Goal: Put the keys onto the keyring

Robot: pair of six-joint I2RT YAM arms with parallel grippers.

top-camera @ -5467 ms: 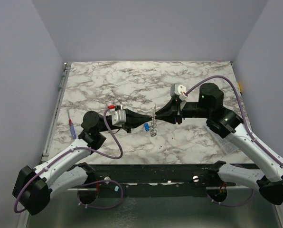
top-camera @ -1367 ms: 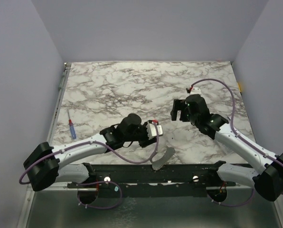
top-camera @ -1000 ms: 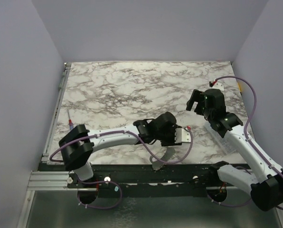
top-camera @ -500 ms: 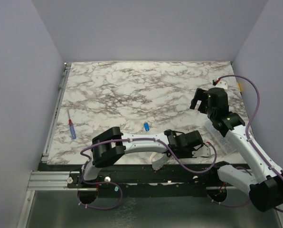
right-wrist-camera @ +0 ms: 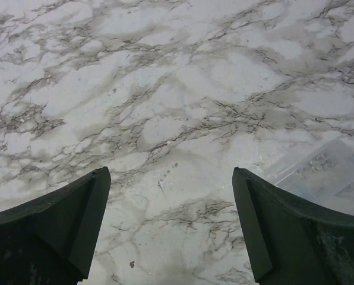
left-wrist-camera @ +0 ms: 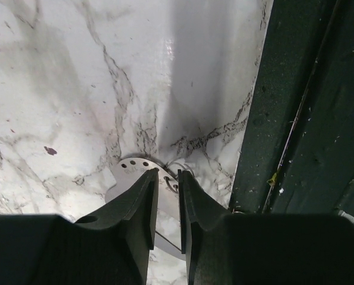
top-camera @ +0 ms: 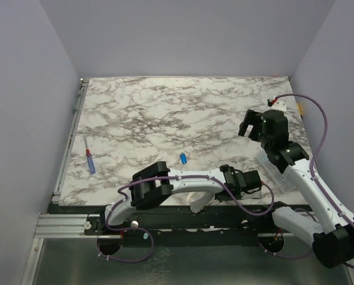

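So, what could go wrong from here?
The left gripper seems to pinch the thin silvery wire keyring right beside the near edge of the marble table; a slip could drop it into the dark frame. The small blue-headed metal key lies alone mid-table and could be missed.

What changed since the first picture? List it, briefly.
Left gripper swung from the middle to the near right edge, carrying the keys. Right gripper drew back right, open. Blue key and screwdriver stayed put.
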